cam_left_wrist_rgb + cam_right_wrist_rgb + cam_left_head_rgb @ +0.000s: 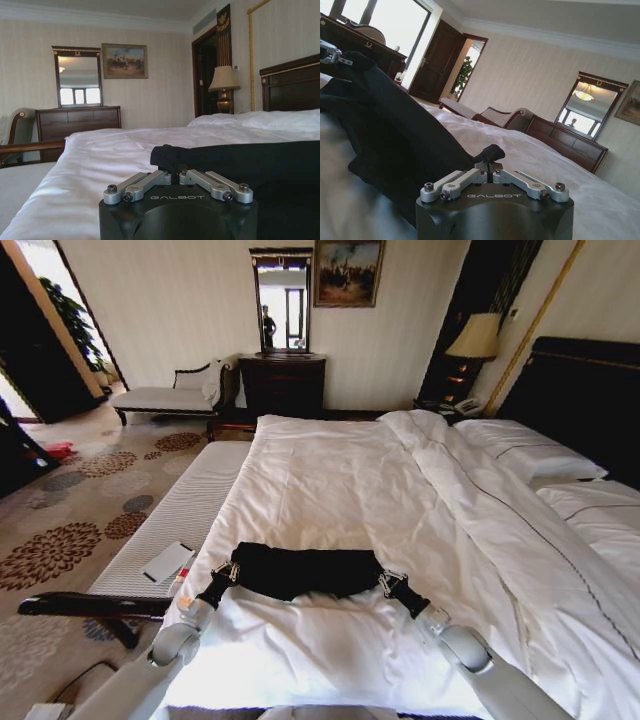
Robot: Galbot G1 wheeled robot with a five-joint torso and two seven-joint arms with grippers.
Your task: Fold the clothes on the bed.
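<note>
The clothes (300,568), a black T-shirt, lie as a wide flat band on the near part of the bed (350,475), on its white duvet. My left gripper (230,573) is shut on the shirt's left end and my right gripper (388,583) is shut on its right end. In the left wrist view the left gripper (173,172) pinches a bunched corner of the black clothes (240,160). In the right wrist view the right gripper (489,165) pinches a tuft of the clothes (395,125), which rise in a slack fold toward the far left gripper (330,52).
A pale upholstered bench (185,510) runs along the bed's left side with a white pad (167,562) on it. White pillows (530,455) and a dark headboard (590,390) are at right. A dresser (283,380), chaise (170,395) and lamp (475,338) stand by the far wall.
</note>
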